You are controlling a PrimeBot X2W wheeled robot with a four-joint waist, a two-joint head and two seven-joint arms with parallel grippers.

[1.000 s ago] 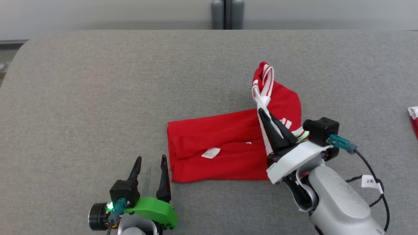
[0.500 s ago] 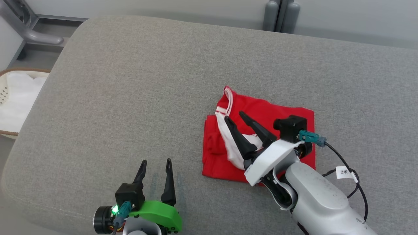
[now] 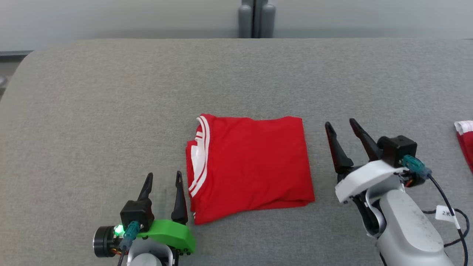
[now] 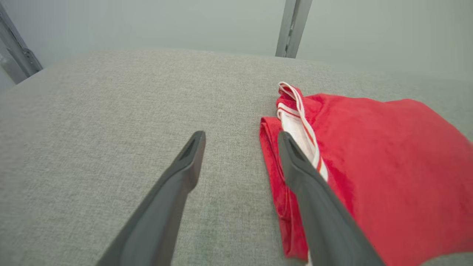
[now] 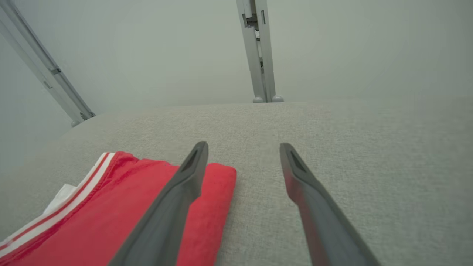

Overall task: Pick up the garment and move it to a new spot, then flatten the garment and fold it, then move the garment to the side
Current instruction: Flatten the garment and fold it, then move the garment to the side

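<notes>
- Head view: the garment (image 3: pixel 251 166) lies folded into a tidy red rectangle near the middle of the grey cushion (image 3: pixel 111 111), with its white-striped trim (image 3: pixel 199 159) along its left edge. The left gripper (image 3: pixel 164 173) sits just beside that edge and the right gripper (image 3: pixel 339 123) near the opposite one. Both are released, fingers spread, holding nothing. Another red piece (image 3: pixel 466 142) peeks in at the far right.
- Left wrist view: one finger overlaps the trim edge; whether it touches the cloth, I cannot tell from this angle.
- Right wrist view: one finger stands over the garment's corner, the other over bare cushion.
- The fold looks finished, so moving it aside is likely the step in hand. Pinch through every layer at both edges, and carry it level so the stack does not splay.
</notes>
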